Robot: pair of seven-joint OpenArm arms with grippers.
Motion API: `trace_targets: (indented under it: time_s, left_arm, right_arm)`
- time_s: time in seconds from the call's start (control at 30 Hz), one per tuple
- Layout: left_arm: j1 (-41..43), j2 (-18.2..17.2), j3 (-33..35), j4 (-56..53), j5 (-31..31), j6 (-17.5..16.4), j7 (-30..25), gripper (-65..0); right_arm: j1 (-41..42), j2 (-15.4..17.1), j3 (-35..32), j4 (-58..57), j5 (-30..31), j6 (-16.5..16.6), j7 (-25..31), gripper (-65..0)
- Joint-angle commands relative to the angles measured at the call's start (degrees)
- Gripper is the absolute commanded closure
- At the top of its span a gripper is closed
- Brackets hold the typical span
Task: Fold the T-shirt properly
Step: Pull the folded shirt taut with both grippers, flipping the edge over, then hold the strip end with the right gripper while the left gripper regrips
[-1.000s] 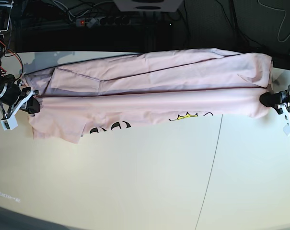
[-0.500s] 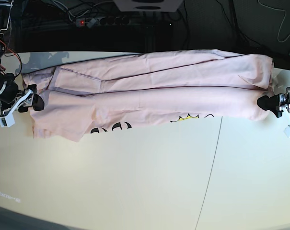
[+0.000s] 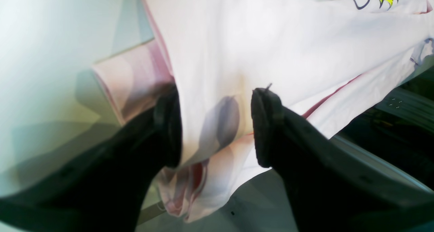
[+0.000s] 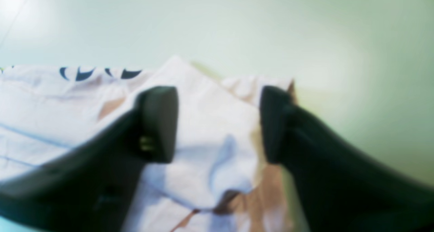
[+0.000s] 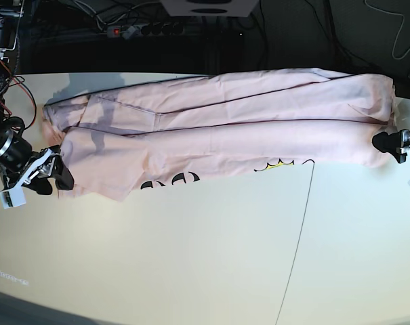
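Observation:
The pale pink T-shirt (image 5: 218, 128) lies folded lengthwise in a long band across the far part of the table. Black lettering (image 5: 171, 181) and a yellow bit (image 5: 279, 162) peek out under its near edge. My left gripper (image 5: 379, 142) sits at the band's right end. In the left wrist view it is open (image 3: 215, 128), with the T-shirt (image 3: 271, 38) lying loose between the spread fingers (image 3: 264, 127). My right gripper (image 5: 59, 177) is at the left end. It is also open (image 4: 218, 123), above the cloth corner (image 4: 203, 89).
The cream table (image 5: 191, 257) has a thin dark seam (image 5: 299, 230) running from the shirt towards the front. Behind the far edge are a power strip and cables (image 5: 133, 29). The T-shirt's right end hangs close to the table's edge (image 3: 373, 164).
Both grippers have opened and let go of the T-shirt's ends. The fold has settled on the table and the cloth has slid a little to the right. My right gripper has moved nearer the front.

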Motion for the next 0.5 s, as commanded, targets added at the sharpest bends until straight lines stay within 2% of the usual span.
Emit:
trace_targets:
  time_s: [0.0,0.03,0.07,0.23,0.47]
  left_arm:
    - [-0.9,-1.5,-0.4,0.5,-0.5,-1.4,-0.1,-34.9]
    - [-0.9,-1.4,-0.4,0.5,-0.5,-1.4,-0.1,-34.9]
    - [-0.9,-1.5,-0.4,0.5,-0.5,-1.4,-0.1,-34.9]
    - [-1.0,-1.5,-0.4,1.1,-0.5,-1.4,-0.1,-34.9]
    - [-0.9,-1.5,-0.4,3.2,-0.5,-1.4,-0.1,-34.9]
  right_arm:
    - [0.6,0.3,-0.2,0.7,0.0,4.9,0.7,-20.0]
    - [0.6,-0.3,-0.8,0.7,-0.8,5.0,0.7,-8.6]
    - [0.5,-0.9,-1.6,0.5,-1.9,4.9,0.8,0.0]
    - [0.5,-3.0,-4.9,-1.6,-7.9,4.9,2.1,0.0]
    - [0.5,-3.0,-10.8,-6.5,-13.8,4.9,7.1,0.0]
